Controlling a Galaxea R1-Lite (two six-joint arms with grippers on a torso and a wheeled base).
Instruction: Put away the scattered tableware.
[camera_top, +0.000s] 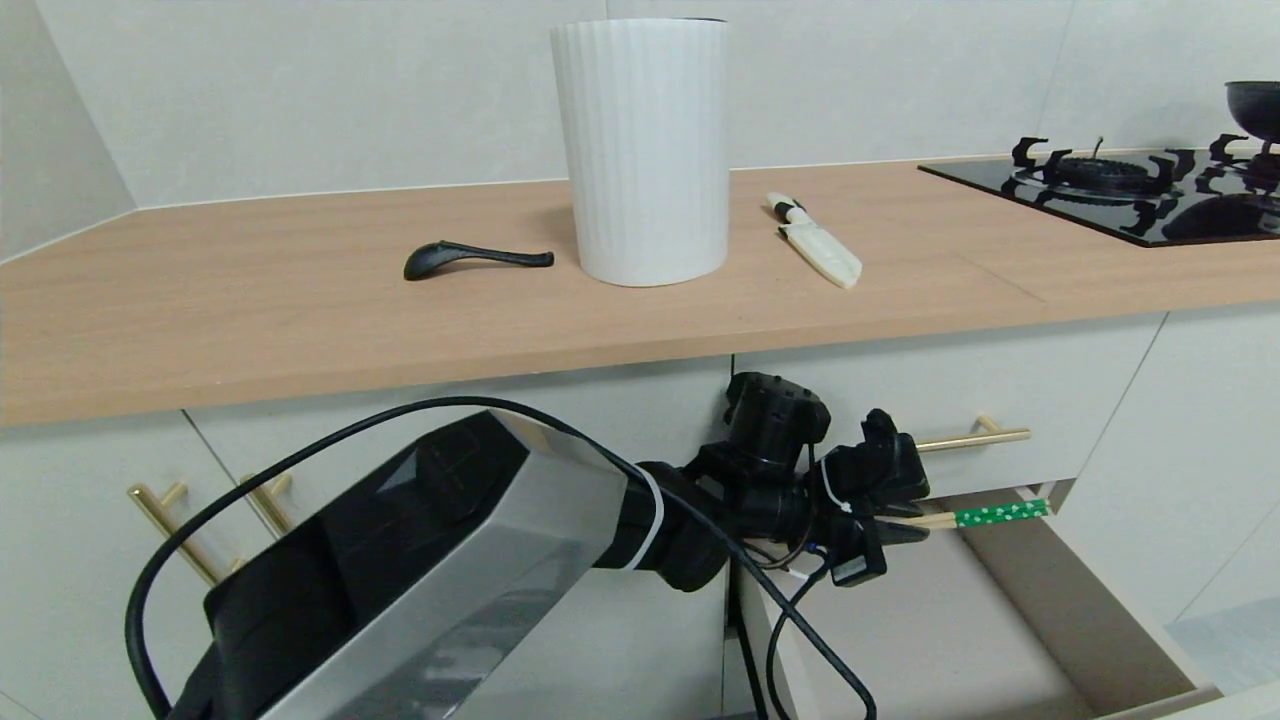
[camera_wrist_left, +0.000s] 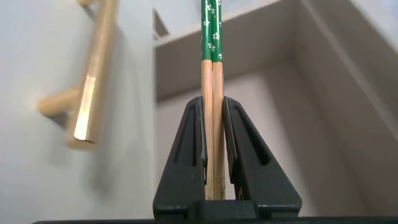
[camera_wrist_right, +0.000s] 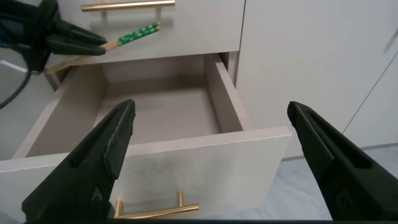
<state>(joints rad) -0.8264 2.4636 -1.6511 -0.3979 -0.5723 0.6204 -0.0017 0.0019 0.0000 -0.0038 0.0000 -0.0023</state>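
My left gripper (camera_top: 903, 530) is clamped on the chopsticks (camera_top: 985, 514), low and right of centre in the head view, with their green ends jutting over the open drawer (camera_top: 1060, 590). My right gripper (camera_wrist_right: 210, 109) is spread wide, facing the drawer and grasping nothing. On the counter (camera_top: 250, 310) across the upper frame, a black spoon (camera_top: 470, 258) lies left of the white jar (camera_top: 645, 150) and a knife (camera_top: 815, 242) right of it.

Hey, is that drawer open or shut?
Open. The drawer is pulled out, its inside showing, with the left gripper holding chopsticks above it.
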